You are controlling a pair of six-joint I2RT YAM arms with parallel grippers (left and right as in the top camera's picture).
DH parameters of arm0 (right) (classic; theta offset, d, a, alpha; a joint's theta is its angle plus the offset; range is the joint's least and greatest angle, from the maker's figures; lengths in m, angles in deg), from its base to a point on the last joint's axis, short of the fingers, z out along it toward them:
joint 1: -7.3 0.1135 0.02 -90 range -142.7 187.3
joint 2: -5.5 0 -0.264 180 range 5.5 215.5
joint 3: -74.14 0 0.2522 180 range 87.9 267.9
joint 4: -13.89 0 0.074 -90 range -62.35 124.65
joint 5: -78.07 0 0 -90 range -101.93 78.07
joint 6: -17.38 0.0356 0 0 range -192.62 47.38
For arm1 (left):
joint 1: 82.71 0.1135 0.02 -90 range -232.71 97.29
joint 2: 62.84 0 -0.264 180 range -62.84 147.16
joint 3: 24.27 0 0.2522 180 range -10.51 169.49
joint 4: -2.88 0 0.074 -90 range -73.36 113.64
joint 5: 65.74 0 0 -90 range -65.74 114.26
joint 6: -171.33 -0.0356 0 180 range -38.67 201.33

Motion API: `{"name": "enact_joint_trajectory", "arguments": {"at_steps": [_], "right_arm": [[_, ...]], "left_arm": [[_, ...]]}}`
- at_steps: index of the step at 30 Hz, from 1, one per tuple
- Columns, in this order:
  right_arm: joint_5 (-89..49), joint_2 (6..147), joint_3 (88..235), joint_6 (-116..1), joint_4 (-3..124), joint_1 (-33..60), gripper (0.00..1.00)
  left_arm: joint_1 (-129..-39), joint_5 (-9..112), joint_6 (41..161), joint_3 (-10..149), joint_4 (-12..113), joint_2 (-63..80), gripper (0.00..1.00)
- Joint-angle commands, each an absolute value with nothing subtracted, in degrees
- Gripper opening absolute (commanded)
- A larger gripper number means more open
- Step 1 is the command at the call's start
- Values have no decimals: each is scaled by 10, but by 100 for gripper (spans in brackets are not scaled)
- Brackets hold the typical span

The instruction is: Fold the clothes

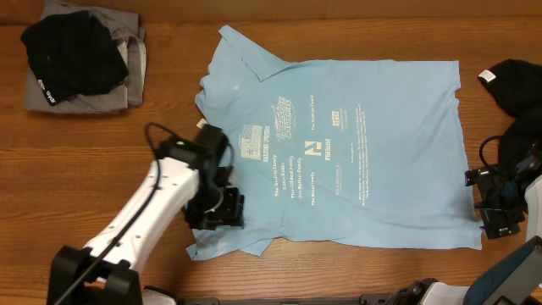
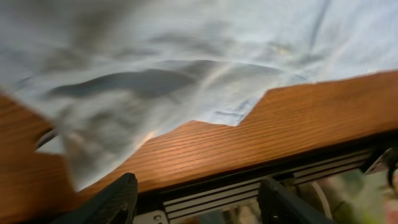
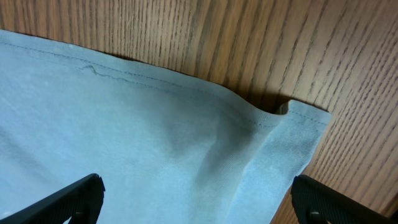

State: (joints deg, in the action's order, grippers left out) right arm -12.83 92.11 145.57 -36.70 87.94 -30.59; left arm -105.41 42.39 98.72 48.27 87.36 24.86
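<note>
Overhead: left gripper [image 1: 223, 206] half-hides T-shirt [image 1: 364, 144] sleeve, right gripper [image 1: 486, 203] w/ arm cut off at edge — left part open, right spread wide, both empty.

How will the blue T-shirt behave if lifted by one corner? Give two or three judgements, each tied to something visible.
Probably floppy: the T-shirt lies flat with soft wrinkles, and its hem corner curls up. Likely light, since the cloth looks thin. Pushed, it would probably bunch rather than slide on the table.
</note>
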Motion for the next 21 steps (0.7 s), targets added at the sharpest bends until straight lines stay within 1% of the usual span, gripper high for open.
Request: {"name": "enact_joint_trajectory", "arguments": {"at_steps": [1, 11, 16, 21], "right_arm": [[-131, 905, 1464, -371, 877, -306, 100], [-131, 905, 1464, -371, 875, -306, 100], [-131, 905, 1464, -371, 875, -306, 100], [-131, 905, 1464, -371, 876, -306, 100]], "left_arm": [[-1111, 436, 961, 480, 856, 275, 66], [-1220, 401, 945, 481, 808, 351, 65], [-1251, 388, 944, 481, 794, 373, 67], [-1259, 387, 946, 481, 771, 397, 71]]}}
